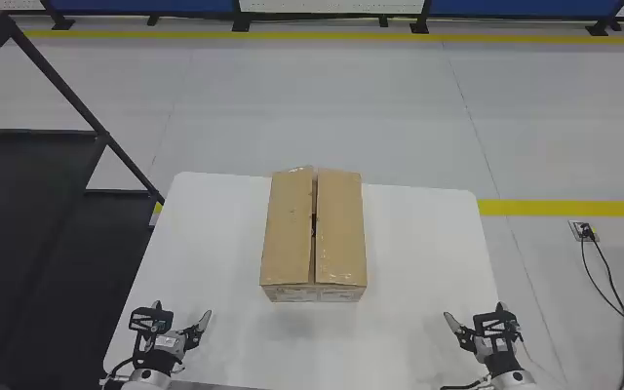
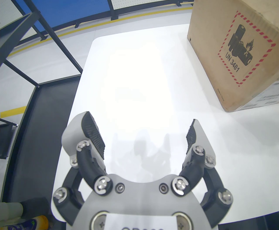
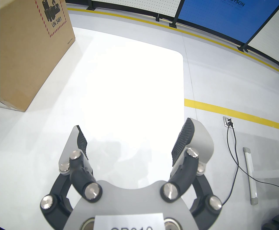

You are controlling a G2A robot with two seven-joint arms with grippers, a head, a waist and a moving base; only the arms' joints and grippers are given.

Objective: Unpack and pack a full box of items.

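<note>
1. The box (image 1: 314, 232) stands closed in the middle of the white counter (image 1: 419, 283), its two top flaps meeting along a seam that runs away from the robot.
2. Each long side of the box carries a diamond label with a red hatched border, seen on the side facing the left arm (image 2: 231, 56) and on the side facing the right arm (image 3: 32, 43).
3. The left tool (image 1: 175, 318) hangs over the near left corner of the counter, its two padded fingers spread wide with nothing between them (image 2: 140, 122). It is well apart from the box.
4. The right tool (image 1: 478, 320) sits over the near right corner, fingers likewise spread and holding nothing (image 3: 133, 125).
5. Between each tool and the box lies plain white counter surface.
6. Left of the counter stands a black frame (image 1: 58, 88) with a dark tray (image 2: 32, 130) just beside the counter's edge.
7. On the floor to the right, a yellow line (image 1: 551, 207) runs up to the counter. Near it is a floor socket (image 3: 227, 121) with a black cable (image 3: 234, 152) trailing from it, and a grey bar (image 3: 248, 174) lying beside that.
8. Blue panels (image 3: 218, 17) line the far side of the room.
</note>
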